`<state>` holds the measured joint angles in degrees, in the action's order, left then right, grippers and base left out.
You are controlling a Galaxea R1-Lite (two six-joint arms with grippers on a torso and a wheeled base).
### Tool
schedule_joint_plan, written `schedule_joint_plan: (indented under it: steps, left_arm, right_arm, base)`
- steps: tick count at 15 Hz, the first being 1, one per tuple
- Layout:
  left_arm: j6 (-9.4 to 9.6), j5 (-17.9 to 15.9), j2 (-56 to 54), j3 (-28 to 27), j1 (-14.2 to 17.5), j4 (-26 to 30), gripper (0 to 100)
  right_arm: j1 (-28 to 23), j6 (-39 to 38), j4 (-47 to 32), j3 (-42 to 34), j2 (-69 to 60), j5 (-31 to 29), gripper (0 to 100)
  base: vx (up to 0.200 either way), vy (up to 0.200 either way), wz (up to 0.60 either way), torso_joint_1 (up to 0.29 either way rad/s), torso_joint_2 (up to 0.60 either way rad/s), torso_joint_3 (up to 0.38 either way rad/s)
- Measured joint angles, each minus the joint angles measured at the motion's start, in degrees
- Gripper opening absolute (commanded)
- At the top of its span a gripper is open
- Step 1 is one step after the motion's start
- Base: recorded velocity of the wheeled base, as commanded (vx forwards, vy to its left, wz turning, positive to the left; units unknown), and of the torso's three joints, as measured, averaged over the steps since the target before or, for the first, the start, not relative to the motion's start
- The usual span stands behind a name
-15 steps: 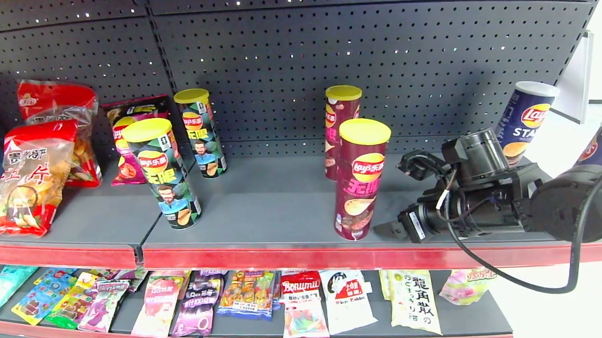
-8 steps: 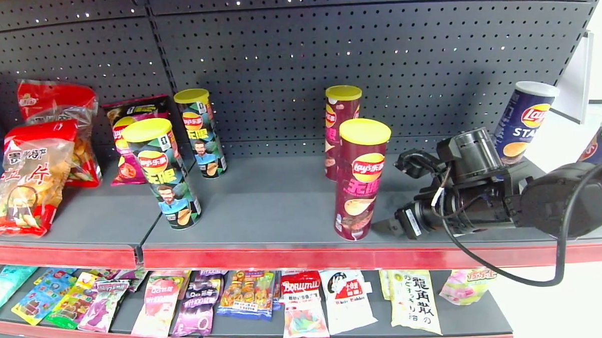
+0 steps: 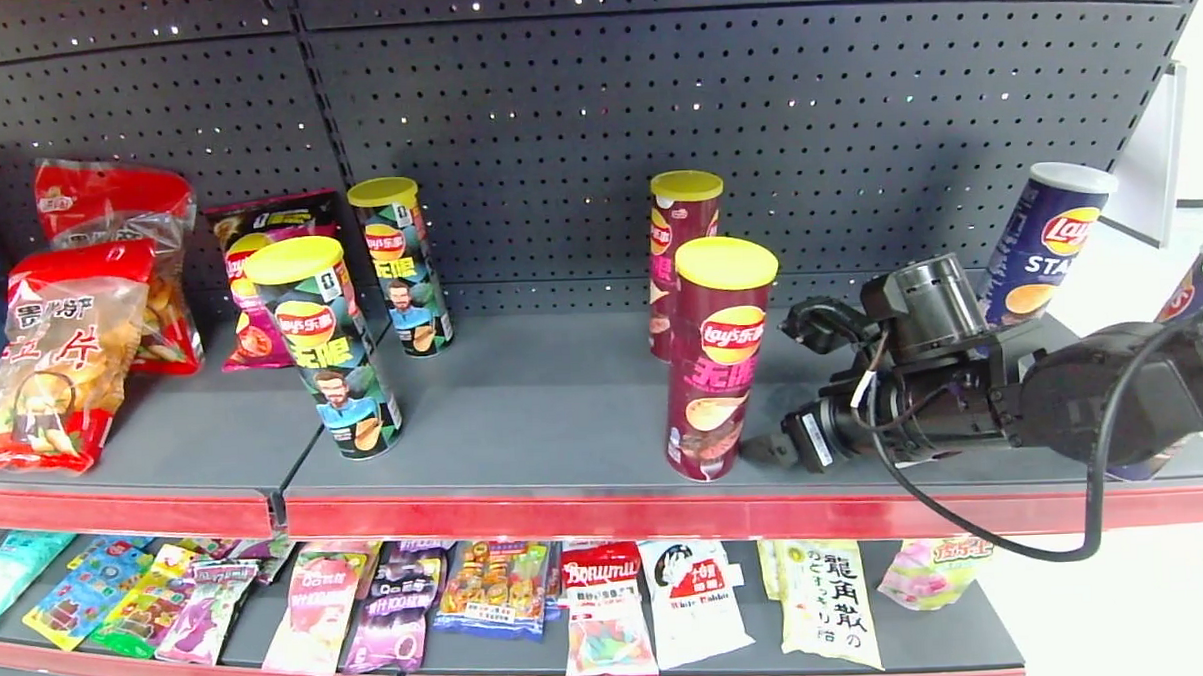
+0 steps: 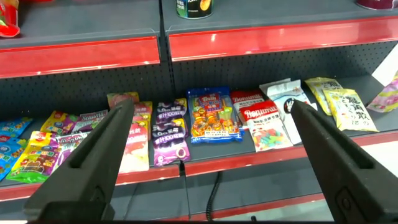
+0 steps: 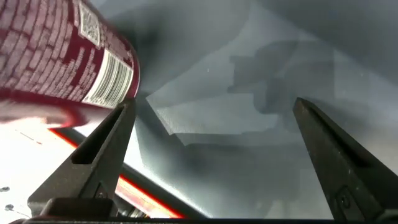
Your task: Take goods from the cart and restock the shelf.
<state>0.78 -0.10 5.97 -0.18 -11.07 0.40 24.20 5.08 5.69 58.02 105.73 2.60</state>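
Note:
A maroon chip can [image 3: 719,359] with a yellow lid stands near the front edge of the upper shelf [image 3: 564,409]; a second maroon can [image 3: 680,245] stands behind it. My right gripper [image 3: 765,448] lies low over the shelf just right of the front can's base, one fingertip close to it. In the right wrist view the right gripper [image 5: 214,106] is open, with the maroon can [image 5: 68,62] just outside one finger and only shelf between the fingers. My left gripper [image 4: 211,102] is open and holds nothing, in front of the lower shelf of snack packets [image 4: 214,118].
Two dark-green cans [image 3: 324,348] and red snack bags [image 3: 57,367] stand at the left of the upper shelf. A blue can [image 3: 1046,237] leans at the far right behind my right arm. The pegboard back wall [image 3: 754,123] closes the rear.
My right arm has slid left along the shelf towards the front maroon can, whose top has shifted slightly left. The other goods have not moved.

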Motion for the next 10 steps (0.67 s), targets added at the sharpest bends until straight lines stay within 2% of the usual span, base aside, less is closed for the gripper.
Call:
schedule_joint_plan:
  steps: [10]
  left_arm:
    - [0.0,0.0,0.0,0.0,0.0,0.02,100]
  right_arm:
    - [0.57,0.13,0.0,2.1,1.79,0.0,100]
  base:
    - [0.0,0.0,0.0,0.0,0.0,0.0]
